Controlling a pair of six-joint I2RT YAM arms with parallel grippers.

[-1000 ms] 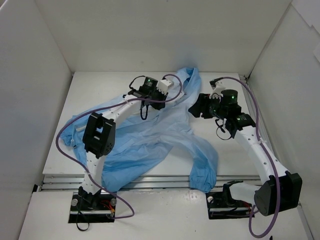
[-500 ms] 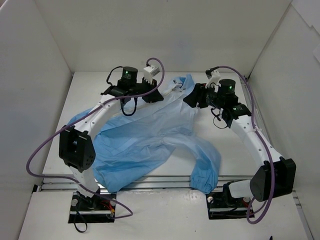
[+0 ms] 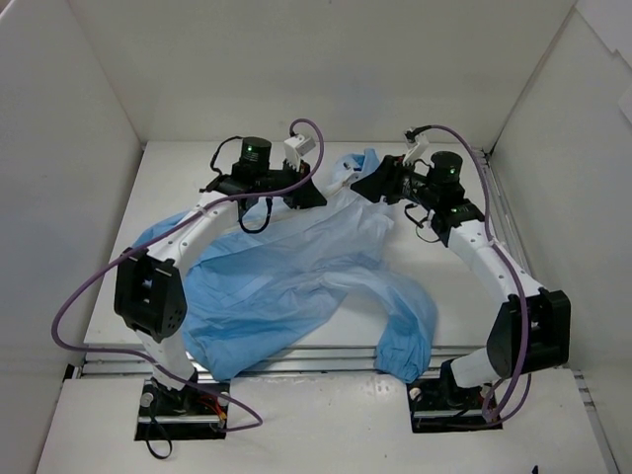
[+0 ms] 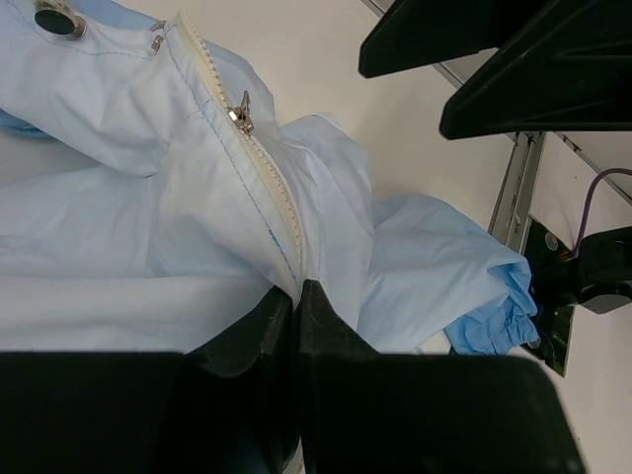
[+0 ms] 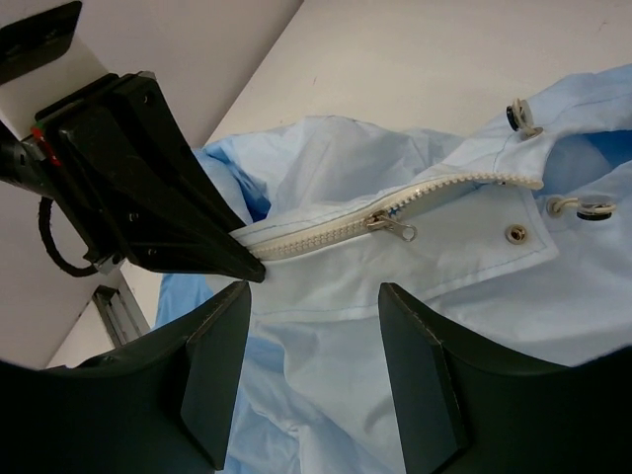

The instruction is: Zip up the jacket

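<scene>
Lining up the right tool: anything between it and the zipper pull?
Nothing visible: the zipper pull lies exposed on the jacket before the open right tool; the left tool pinches the zipper farther along.

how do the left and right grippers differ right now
The left gripper is shut, pinching the jacket at its zipper; the right gripper is open and holds nothing. The left touches the fabric; the right faces the zipper pull without gripping it. Both are at the same zipper line.
</scene>
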